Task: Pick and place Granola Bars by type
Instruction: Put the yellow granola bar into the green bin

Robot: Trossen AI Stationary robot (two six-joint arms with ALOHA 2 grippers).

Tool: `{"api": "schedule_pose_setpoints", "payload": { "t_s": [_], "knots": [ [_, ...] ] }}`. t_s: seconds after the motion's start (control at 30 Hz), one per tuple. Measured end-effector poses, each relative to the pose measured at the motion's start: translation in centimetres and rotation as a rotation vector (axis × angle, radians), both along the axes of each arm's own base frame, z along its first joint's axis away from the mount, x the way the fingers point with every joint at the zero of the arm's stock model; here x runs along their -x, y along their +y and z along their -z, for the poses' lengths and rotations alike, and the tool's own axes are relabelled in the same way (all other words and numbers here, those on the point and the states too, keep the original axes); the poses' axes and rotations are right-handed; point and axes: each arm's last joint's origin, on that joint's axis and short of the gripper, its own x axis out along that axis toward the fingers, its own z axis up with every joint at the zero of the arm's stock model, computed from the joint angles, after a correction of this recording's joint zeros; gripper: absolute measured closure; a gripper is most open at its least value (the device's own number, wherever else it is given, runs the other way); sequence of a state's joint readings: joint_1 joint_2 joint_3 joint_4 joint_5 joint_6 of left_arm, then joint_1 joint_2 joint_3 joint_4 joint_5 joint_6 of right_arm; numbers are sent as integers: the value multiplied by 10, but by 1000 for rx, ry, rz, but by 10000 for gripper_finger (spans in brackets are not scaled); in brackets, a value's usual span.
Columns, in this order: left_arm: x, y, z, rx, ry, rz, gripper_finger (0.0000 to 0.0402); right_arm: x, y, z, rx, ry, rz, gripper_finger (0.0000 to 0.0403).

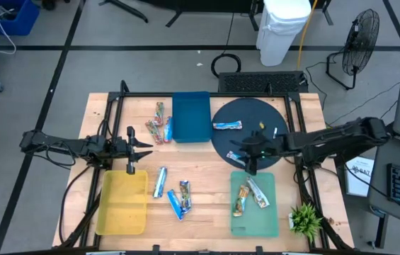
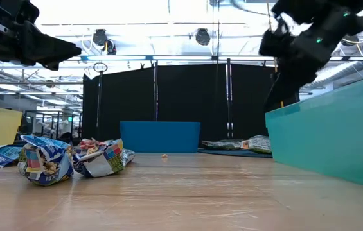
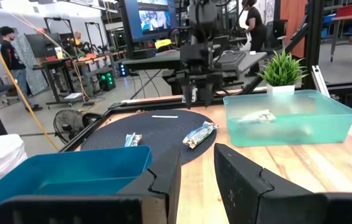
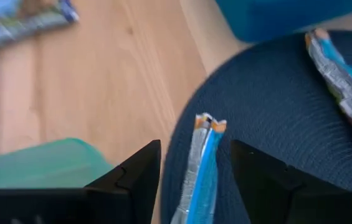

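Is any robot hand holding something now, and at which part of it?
Nothing is held. The right hand is open around a blue-and-silver wrapped granola bar on the dark round mat. The left hand is open.

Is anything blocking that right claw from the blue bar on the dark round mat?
Nothing visible does. The right gripper is open directly over the blue bar on the round mat, fingers on either side.
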State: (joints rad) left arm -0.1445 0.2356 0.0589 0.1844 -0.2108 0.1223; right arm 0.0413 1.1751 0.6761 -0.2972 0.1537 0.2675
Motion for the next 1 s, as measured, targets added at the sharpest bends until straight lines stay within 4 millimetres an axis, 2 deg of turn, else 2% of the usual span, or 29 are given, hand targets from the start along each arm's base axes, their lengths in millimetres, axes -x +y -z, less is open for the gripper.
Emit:
{"api": "schedule_pose_setpoints", "payload": {
  "t_s": [0.33,0.6,0.77,0.93,1.0],
  "knots": [
    [0,0,0,0,0,0,300,-18,-12,44,-32,217,14,205],
    [0,0,0,0,0,0,300,-21,-14,56,-37,270,20,216],
    [0,0,0,0,0,0,300,-20,-14,51,-33,248,6,275],
    [0,0,0,0,0,0,300,-17,-13,40,-2,209,-72,380],
    [0,0,0,0,0,0,300,-16,-13,34,10,186,-86,391]
  ]
}}
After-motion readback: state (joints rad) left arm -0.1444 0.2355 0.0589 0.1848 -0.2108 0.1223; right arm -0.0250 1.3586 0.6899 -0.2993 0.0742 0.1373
